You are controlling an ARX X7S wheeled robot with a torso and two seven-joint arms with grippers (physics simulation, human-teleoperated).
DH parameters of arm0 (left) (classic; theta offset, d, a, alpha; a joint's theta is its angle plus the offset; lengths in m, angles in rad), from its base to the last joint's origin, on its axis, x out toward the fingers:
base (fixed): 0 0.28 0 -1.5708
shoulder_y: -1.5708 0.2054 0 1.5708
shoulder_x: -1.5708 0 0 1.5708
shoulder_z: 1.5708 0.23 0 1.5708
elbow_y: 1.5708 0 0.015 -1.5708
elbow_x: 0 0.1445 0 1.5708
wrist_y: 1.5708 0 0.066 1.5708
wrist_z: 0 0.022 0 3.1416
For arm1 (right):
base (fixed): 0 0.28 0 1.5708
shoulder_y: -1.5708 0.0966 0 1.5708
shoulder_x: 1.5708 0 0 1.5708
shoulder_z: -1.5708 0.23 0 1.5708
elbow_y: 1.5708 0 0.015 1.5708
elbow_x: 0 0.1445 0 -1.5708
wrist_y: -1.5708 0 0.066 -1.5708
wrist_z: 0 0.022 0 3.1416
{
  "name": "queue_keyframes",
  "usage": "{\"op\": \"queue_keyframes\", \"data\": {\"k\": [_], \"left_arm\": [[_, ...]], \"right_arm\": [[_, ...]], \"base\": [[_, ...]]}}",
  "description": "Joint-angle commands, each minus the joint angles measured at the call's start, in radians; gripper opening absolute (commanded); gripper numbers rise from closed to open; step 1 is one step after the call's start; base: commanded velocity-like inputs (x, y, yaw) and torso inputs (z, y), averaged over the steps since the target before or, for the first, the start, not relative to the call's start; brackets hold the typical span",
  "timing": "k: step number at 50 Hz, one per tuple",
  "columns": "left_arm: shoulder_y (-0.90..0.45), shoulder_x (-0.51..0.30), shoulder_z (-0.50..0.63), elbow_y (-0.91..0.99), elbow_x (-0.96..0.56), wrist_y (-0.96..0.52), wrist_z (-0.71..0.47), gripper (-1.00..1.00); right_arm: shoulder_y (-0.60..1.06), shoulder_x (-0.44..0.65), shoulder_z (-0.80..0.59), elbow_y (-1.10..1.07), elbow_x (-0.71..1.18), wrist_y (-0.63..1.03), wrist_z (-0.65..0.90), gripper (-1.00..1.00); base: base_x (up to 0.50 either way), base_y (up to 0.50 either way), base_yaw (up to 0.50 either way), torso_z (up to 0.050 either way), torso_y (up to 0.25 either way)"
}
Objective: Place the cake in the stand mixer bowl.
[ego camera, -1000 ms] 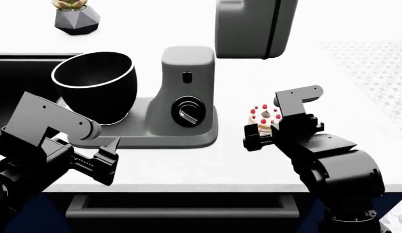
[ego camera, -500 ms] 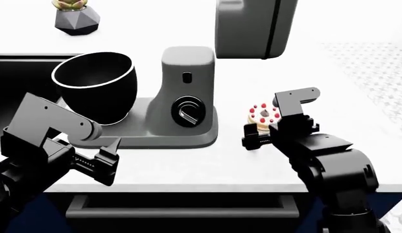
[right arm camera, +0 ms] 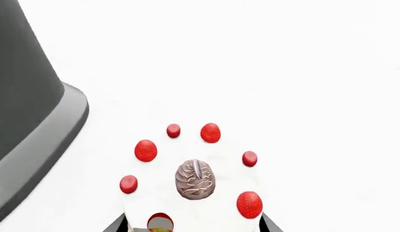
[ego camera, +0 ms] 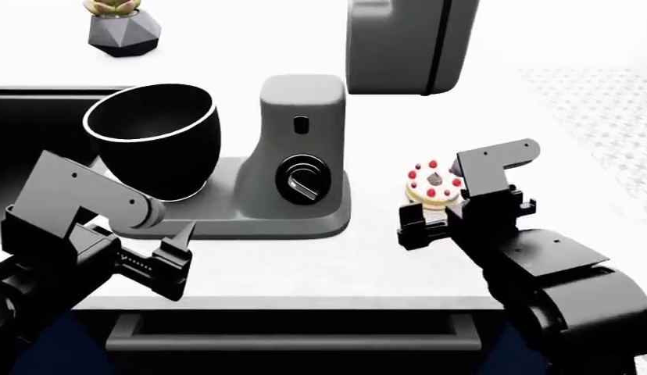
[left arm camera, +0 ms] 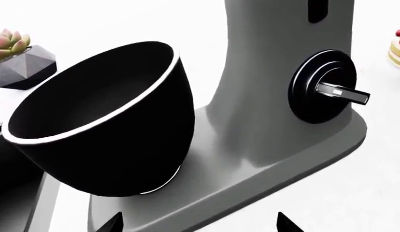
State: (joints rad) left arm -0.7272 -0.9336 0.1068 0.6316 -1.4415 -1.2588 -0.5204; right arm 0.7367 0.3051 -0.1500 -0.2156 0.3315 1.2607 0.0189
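Head view: the right gripper [ego camera: 433, 207] reaches forward over the white counter [ego camera: 573, 141], and its two dark fingers sit on either side of the cake [ego camera: 431, 186], low on its sides. They appear pressed against it, pinching it. Compared with half a second ago, the cake sits slightly higher and a touch further right in this view, and the gripper has shifted with it, which suggests the cake has been gripped and is starting to lift off the counter; whether it is fully clear of the surface cannot be told. The right wrist view looks down on the cake's white top [right arm camera: 194, 179], ringed with red berries around a brown dollop, with a finger tip [right arm camera: 116, 225] just showing at each side of it. The grey mixer [ego camera: 302, 164] stands just to the left of the cake, and its base edge is visible in the right wrist view. The black bowl [ego camera: 157, 141] sits on the far left end of the mixer's base, mouth open and tilted toward the camera, well apart from the cake. The left gripper [ego camera: 176, 250] hangs near the counter's front edge, below the bowl, holding nothing; its finger tips [left arm camera: 113, 223] stand spread apart in the left wrist view, which faces the bowl [left arm camera: 103, 130] and the mixer's dial [left arm camera: 323, 87]. A small planter [ego camera: 123, 27] sits at the back left. By my judgement, the cake must next be carried leftward, past the mixer's column, to above the bowl.
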Motion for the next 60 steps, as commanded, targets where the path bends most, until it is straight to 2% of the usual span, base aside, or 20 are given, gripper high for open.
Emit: {"op": "queue_keyframes", "data": {"k": [1, 7, 13, 16, 19, 23, 25, 27, 31, 36, 37, 38, 41, 44, 47, 52, 60], "left_arm": [[-0.001, -0.008, -0.001, 0.007, -0.017, 0.005, -0.008, 1.00], [-0.001, -0.013, -0.004, 0.014, -0.031, 0.008, -0.017, 1.00], [-0.011, -0.023, -0.012, 0.020, -0.061, 0.008, -0.034, 1.00], [-0.011, -0.024, -0.012, 0.022, -0.065, 0.009, -0.036, 1.00], [-0.017, -0.022, -0.008, 0.021, -0.074, 0.008, -0.041, 1.00], [-0.021, -0.027, -0.013, 0.023, -0.088, 0.012, -0.049, 1.00], [-0.031, -0.022, -0.021, 0.017, -0.136, 0.021, -0.086, 1.00], [-0.061, -0.008, -0.018, -0.017, -0.252, 0.048, -0.175, 1.00], [-0.122, 0.013, -0.032, -0.043, -0.453, 0.141, -0.273, 1.00], [-0.170, 0.000, -0.071, -0.049, -0.660, 0.266, -0.349, 1.00], [-0.159, 0.000, -0.063, -0.071, -0.723, 0.293, -0.358, 1.00], [-0.159, 0.000, -0.063, -0.071, -0.723, 0.293, -0.358, 1.00], [-0.120, 0.045, -0.070, -0.127, -0.823, 0.347, -0.310, 1.00], [-0.128, 0.058, -0.073, -0.166, -0.858, 0.354, -0.275, 1.00], [-0.117, 0.081, -0.083, -0.228, -0.856, 0.346, -0.209, 1.00], [-0.124, 0.078, -0.112, -0.292, -0.906, 0.358, -0.158, 1.00], [-0.119, 0.106, -0.114, -0.335, -0.881, 0.355, -0.112, 1.00]], "right_arm": [[-0.108, 0.050, 0.096, -0.423, 0.075, 0.203, -0.014, -1.00], [-0.189, 0.070, 0.136, -0.632, 0.143, 0.262, -0.042, -1.00], [-0.269, 0.105, 0.221, -0.823, 0.224, 0.254, -0.101, -1.00], [-0.293, 0.214, 0.272, -0.831, 0.556, 0.149, 0.105, -1.00], [-0.296, 0.313, 0.258, -0.830, 0.766, 0.029, 0.250, -1.00], [-0.243, 0.320, 0.264, -0.819, 0.889, 0.023, 0.332, -1.00], [-0.213, 0.312, 0.249, -0.814, 0.906, 0.022, 0.344, -1.00], [-0.166, 0.301, 0.233, -0.805, 0.933, 0.029, 0.366, -1.00], [-0.091, 0.267, 0.192, -0.779, 0.947, 0.030, 0.371, -1.00], [-0.087, 0.255, 0.135, -0.776, 0.837, -0.017, 0.310, -1.00], [-0.095, 0.258, 0.132, -0.776, 0.821, -0.033, 0.294, -1.00], [-0.101, 0.261, 0.123, -0.778, 0.799, -0.044, 0.284, -1.00], [-0.131, 0.273, 0.114, -0.767, 0.727, -0.103, 0.235, -1.00], [-0.174, 0.283, 0.115, -0.762, 0.669, -0.172, 0.188, -1.00], [-0.262, 0.299, 0.141, -0.757, 0.590, -0.314, 0.087, -1.00], [-0.348, 0.292, 0.180, -0.712, 0.526, -0.449, 0.006, -1.00], [-0.415, 0.280, 0.214, -0.720, 0.532, -0.541, -0.058, -1.00]], "base": [[0.00, 0.00, 0.00, 0.000, 0.000], [0.00, 0.00, 0.00, 0.000, 0.000], [0.00, 0.00, 0.00, 0.000, 0.000], [0.00, 0.00, 0.00, 0.000, 0.000], [0.00, 0.00, 0.00, 0.000, 0.000], [0.00, 0.00, 0.00, 0.000, 0.000], [0.00, 0.00, 0.00, 0.000, 0.000], [0.00, 0.00, 0.00, 0.000, 0.000], [0.00, 0.00, 0.00, 0.000, 0.000], [0.00, 0.00, 0.00, 0.000, 0.000], [0.00, 0.00, 0.00, 0.000, 0.000], [0.00, 0.00, 0.00, 0.000, 0.000], [0.00, 0.00, 0.00, 0.000, 0.000], [0.00, 0.00, 0.00, 0.000, 0.000], [0.00, 0.00, 0.00, 0.000, 0.000], [0.00, 0.00, 0.00, 0.000, 0.000], [0.00, 0.00, 0.00, 0.000, 0.000]]}}
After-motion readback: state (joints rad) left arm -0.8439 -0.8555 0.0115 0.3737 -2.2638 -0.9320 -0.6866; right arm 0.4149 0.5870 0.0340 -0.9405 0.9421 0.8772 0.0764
